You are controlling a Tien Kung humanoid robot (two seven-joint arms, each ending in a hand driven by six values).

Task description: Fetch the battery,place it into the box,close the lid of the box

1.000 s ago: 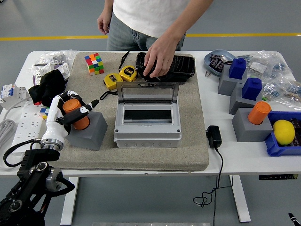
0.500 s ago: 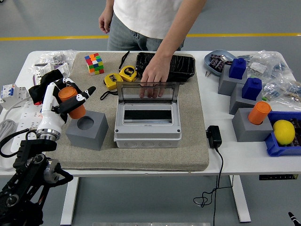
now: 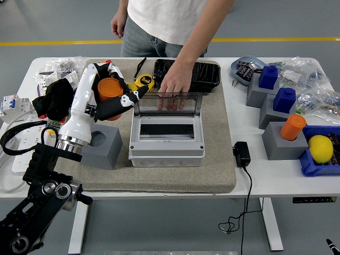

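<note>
My left hand (image 3: 109,98) is shut on an orange cylindrical battery (image 3: 109,97) and holds it in the air, above and right of an empty grey block holder (image 3: 99,144), just left of the box. The grey box (image 3: 167,136) sits mid-mat with its clear lid (image 3: 167,104) standing up at the back. A person's hand (image 3: 173,87) rests on the lid's top edge. A second orange battery (image 3: 292,127) stands in a grey holder (image 3: 280,143) at the right. My right hand is out of view except for a fingertip at the bottom right corner.
A black tray (image 3: 202,74), yellow tape measures (image 3: 143,81) and a colour cube partly hidden behind my hand lie behind the box. Blue-capped grey blocks (image 3: 265,85), a blue bin with a lemon (image 3: 320,149) and a black adapter (image 3: 241,154) sit right. Power strips (image 3: 21,133) lie left.
My left hand lifted the orange battery out of the grey holder and carried it up and right toward the box. The person's hand moved from the black tray to the lid's top edge.
</note>
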